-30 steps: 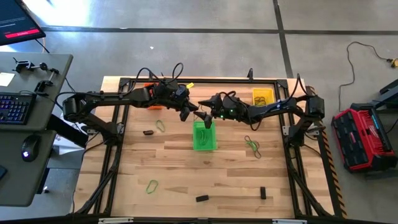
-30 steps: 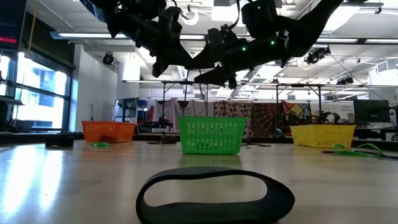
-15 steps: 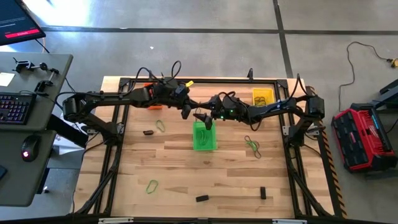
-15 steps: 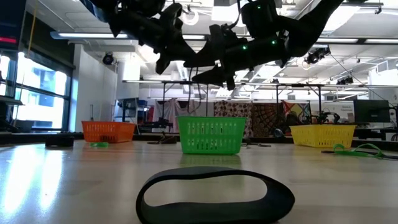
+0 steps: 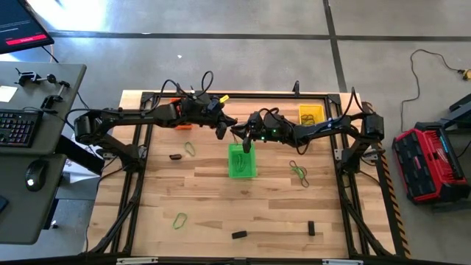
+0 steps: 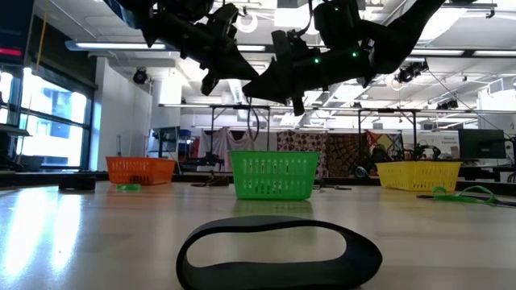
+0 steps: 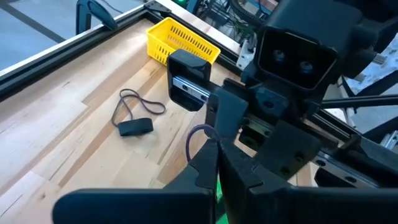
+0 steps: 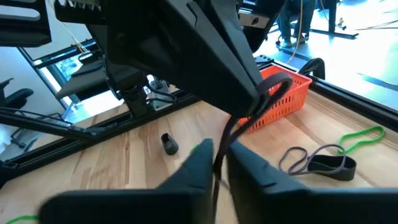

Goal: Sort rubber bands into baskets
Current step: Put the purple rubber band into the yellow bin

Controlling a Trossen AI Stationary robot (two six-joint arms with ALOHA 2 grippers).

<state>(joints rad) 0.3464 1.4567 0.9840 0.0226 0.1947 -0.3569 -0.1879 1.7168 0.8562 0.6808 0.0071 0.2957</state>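
Since a second ago the right gripper has closed: its fingers, then spread wide, now pinch a thin dark rubber band that the left gripper holds too. In the high view both grippers meet just above the centre of the frame, over the far end of the green basket; neither arm has shifted much. In the right wrist view the band curls slackly from the left gripper's pressed-together fingertips down into the right one's narrow gap.

The orange basket sits left, the yellow basket right in the low view. A green rubber band lies at lower left in the high view, and a black band fills the low view's foreground.
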